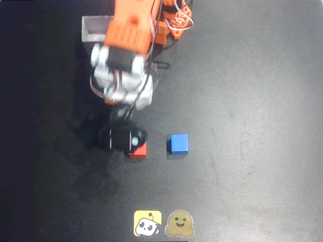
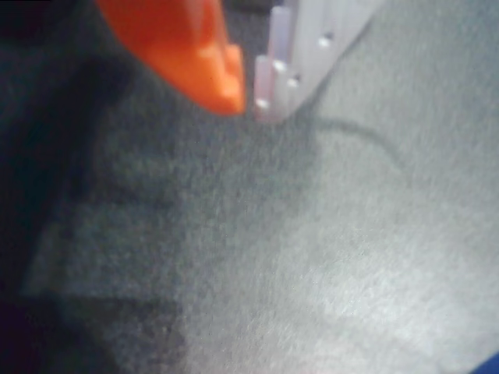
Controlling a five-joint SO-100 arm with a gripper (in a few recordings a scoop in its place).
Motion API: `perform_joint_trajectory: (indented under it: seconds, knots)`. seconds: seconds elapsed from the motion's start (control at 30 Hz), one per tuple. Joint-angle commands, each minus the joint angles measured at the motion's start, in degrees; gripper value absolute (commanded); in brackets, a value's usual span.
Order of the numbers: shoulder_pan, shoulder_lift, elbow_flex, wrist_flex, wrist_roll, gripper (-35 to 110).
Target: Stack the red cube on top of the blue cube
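**Mia:** Where is the red cube (image 1: 138,150)?

**Tom:** In the overhead view it sits on the dark table (image 1: 252,101), partly under the black wrist camera. Just its lower right part peeks out.

**Mia:** Is the gripper holding it?

**Tom:** No. The wrist view shows its tips close together, with nothing between them. They are over bare table, not touching the cube.

**Mia:** And the blue cube (image 1: 178,143)?

**Tom:** Near the red one, to its right in that view, with a bare gap between them.

**Mia:** What should the arm do well now?

**Tom:** Probably get a straight, firm pinch on two flat sides of the red cube. Then it should lift high enough to pass over the blue one, and come down square so the edges line up.

**Mia:** Is there room?

**Tom:** Lots. The table to the right and in front looks bare. The white box (image 1: 93,30) is well back behind the arm, and the two stickers (image 1: 164,224) sit near the bottom edge, well apart from the cubes.

**Mia:** What does the wrist view show?

**Tom:** An orange finger (image 2: 187,47), a clear piece beside it, and blurry table.
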Motion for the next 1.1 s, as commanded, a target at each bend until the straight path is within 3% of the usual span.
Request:
perform_joint_trajectory:
  seconds: [0.0,0.33,0.63,1.07]
  knots:
    - [-0.44,-4.13,-3.43,0.26,2.64,0]
    - [-1.32,-5.80,-1.67,1.14,6.24,0]
    - [-4.83,-28.48,-41.48,16.00,6.94,0]
    - [-7.38,-30.06,-42.19,-0.88,9.32,0]
